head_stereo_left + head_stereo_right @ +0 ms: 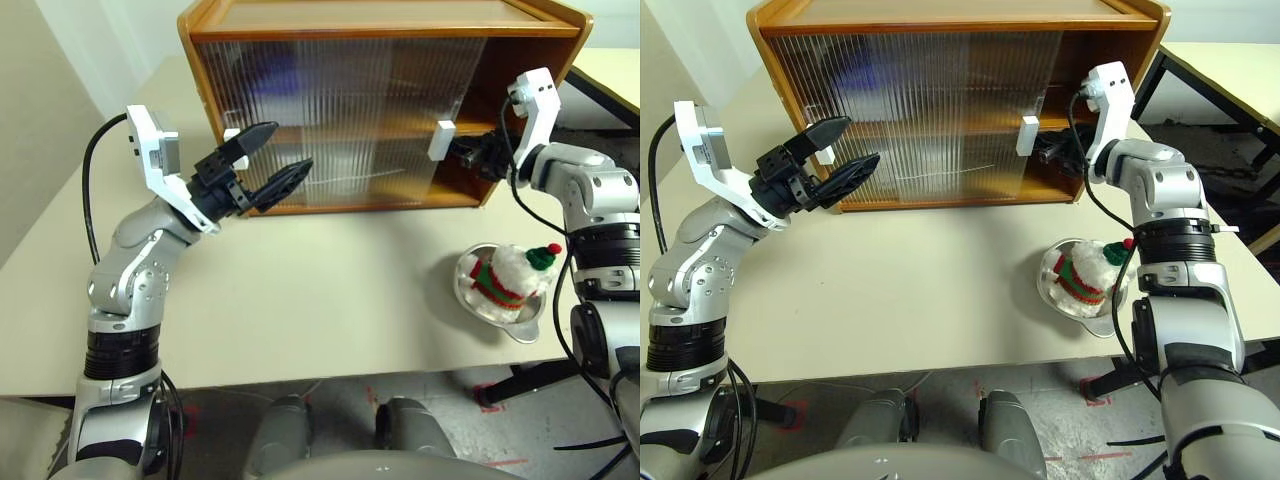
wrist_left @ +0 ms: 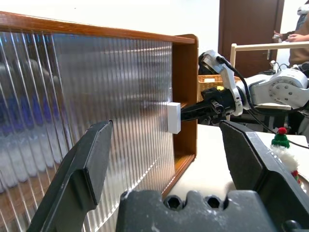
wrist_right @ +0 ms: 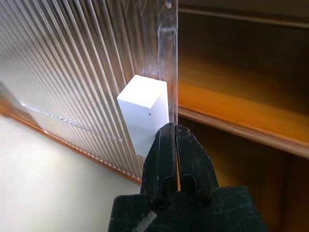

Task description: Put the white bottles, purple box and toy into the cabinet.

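Cabinet (image 1: 380,20) stands at far edge of your table (image 1: 300,300), its ribbed doors covering left and middle, right end open onto inner shelf. Your left gripper (image 1: 268,168) hangs in front of left door, fingers spread wide, holding nothing. Your right gripper (image 3: 175,145), fingers pressed together, has its tip at white handle (image 3: 144,111) on right door's edge. Toy (image 1: 510,275) lies in silver bowl (image 1: 525,330), near right on table.
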Available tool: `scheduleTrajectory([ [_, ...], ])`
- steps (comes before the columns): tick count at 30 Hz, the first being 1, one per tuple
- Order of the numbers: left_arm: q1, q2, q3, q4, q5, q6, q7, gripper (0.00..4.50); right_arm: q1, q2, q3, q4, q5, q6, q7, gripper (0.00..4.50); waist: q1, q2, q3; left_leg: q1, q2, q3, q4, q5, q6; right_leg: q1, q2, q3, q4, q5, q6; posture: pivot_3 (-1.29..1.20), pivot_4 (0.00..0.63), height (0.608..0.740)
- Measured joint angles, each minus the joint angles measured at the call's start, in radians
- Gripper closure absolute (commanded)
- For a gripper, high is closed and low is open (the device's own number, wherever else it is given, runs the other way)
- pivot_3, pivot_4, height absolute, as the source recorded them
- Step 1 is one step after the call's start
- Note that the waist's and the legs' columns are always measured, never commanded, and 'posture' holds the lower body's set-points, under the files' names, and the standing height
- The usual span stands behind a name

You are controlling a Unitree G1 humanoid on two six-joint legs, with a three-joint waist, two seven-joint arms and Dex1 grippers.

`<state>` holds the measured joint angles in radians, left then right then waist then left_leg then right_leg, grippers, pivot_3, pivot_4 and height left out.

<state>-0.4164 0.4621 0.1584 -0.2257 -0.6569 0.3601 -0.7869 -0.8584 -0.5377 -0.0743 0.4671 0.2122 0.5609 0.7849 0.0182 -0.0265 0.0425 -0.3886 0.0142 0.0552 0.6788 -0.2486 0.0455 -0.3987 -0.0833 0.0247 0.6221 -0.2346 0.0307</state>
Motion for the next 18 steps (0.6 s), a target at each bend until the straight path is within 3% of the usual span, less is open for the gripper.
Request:
scheduleTrajectory([
  [18, 0.006, -0.012, 0.003, -0.003, -0.006, 0.0, 0.041, 0.0, -0.086, 0.166, 0.062, 0.023, -0.002, 0.012, -0.009, 4.47, 0.0, 0.0, 0.0, -0.001, 0.0, 0.008, 0.0, 0.0, 0.0, -0.008, 0.001, 0.008, 0.005, 0.002, 0.0, 0.16, 0.0, 0.74],
])
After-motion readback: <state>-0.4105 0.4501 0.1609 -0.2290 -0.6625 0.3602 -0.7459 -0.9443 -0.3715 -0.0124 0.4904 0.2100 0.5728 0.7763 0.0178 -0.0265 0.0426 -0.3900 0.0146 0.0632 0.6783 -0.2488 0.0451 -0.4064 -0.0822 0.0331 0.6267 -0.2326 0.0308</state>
